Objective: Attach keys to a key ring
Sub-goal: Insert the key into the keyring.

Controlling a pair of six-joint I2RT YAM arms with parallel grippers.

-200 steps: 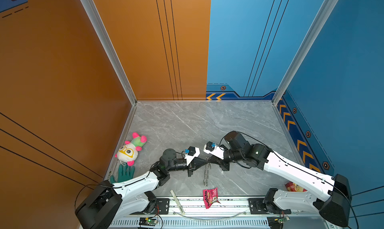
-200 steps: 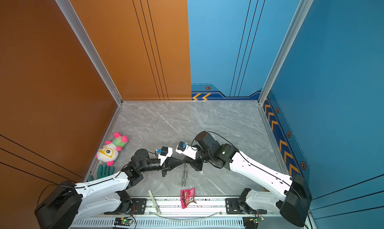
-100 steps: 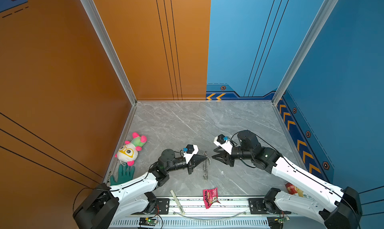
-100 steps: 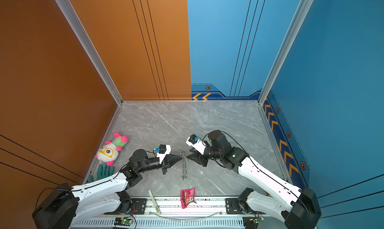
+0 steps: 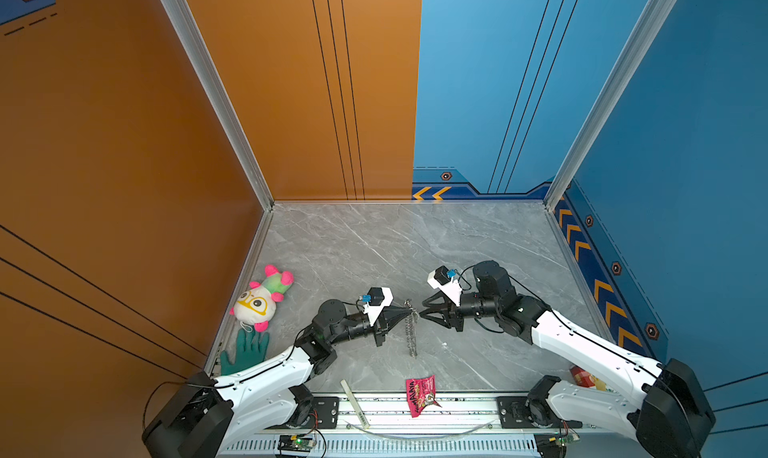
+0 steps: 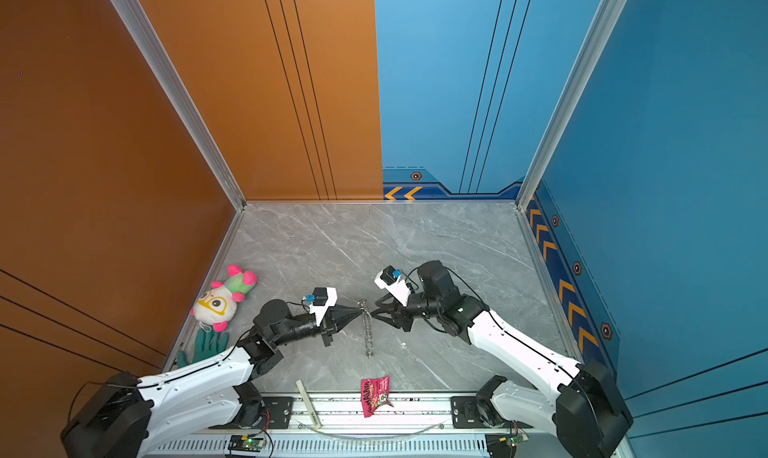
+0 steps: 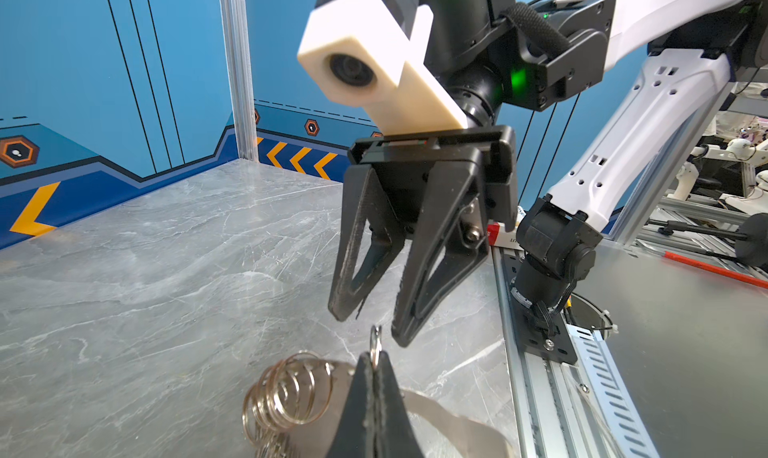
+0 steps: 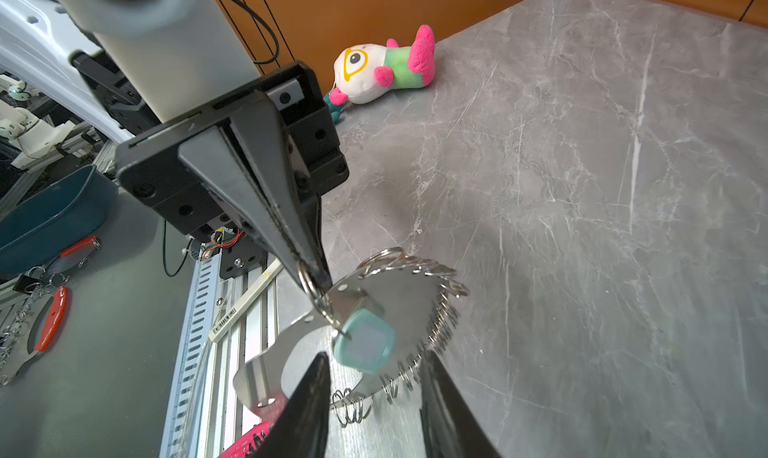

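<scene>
The key ring (image 5: 410,329) (image 6: 367,329) is a flat beige-grey band (image 8: 399,294) edged with small silver rings (image 7: 286,393), hanging on edge above the marble floor. My left gripper (image 5: 405,307) (image 6: 358,308) (image 7: 375,358) (image 8: 318,279) is shut on one small ring at the band's upper end. The key's pale blue-green tag (image 8: 365,346) hangs just below that pinched ring; its metal blade is hard to make out. My right gripper (image 5: 422,310) (image 6: 372,310) (image 7: 372,327) (image 8: 374,358) stands open and holds nothing, its tips a little short of the ring and tag.
A white and pink plush toy (image 5: 262,300) and a green glove (image 5: 245,350) lie by the left wall. A red snack packet (image 5: 422,395) and a white stick (image 5: 353,402) lie on the front rail. A red box (image 5: 582,377) sits at the front right.
My right gripper was shut and close against the left one; it has opened and drawn back to the right. The left gripper stays shut on the ring in much the same place.
</scene>
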